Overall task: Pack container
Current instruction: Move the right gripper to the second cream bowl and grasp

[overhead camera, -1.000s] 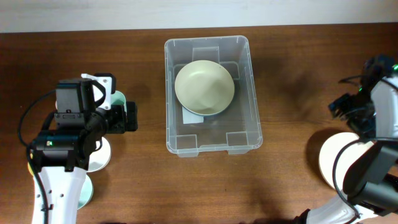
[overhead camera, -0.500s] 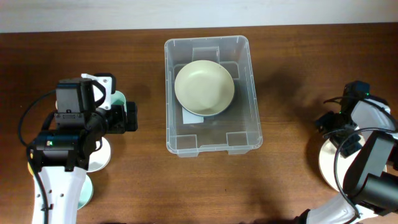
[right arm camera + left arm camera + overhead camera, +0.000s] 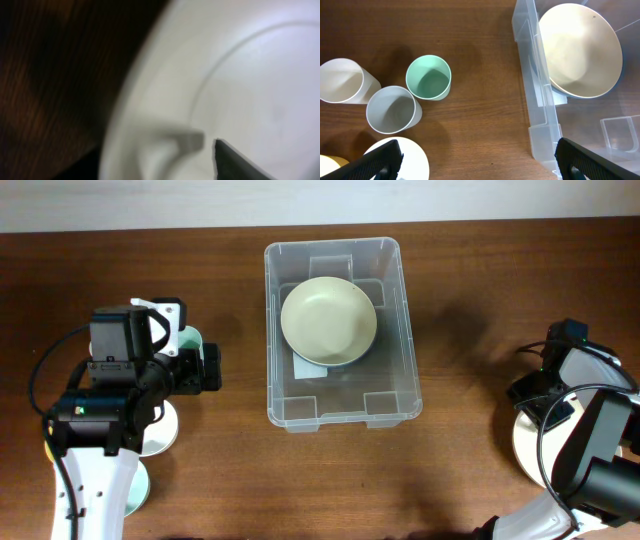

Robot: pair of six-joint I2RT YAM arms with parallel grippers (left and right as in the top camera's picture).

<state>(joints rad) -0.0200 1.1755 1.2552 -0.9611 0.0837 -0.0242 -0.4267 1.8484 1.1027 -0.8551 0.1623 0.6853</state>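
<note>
While hanging above the left side of the wooden table (image 3: 230, 480), spreading the left gripper (image 3: 477, 162) wide, with black fingertips (image 3: 380, 160) showing at the two bottom corners of the left wrist view and gripping nothing. Looking down there on a mint-green cup (image 3: 428, 77) standing just beside a grey-white cup (image 3: 392, 109), with a white cup (image 3: 342, 80) next to that one and the left-hand plate (image 3: 400, 160) peeking in at the lower edge.

Sitting in the middle of the table, between both arms and well apart from either gripper: the container (image 3: 345, 395), clear and upright. Resting inside its far half, mouth up, a cream bowl (image 3: 329, 320), covering part of a white label (image 3: 308, 369) on the base.

Hanging low at the right edge of the table, the right gripper (image 3: 540, 398), pointing down just above the right-hand plate (image 3: 530, 455). Showing in the right wrist view that plate, blurred and very close, plus some of the table top and one dark fingertip (image 3: 235, 160); not managing to tell parted from closed there.
</note>
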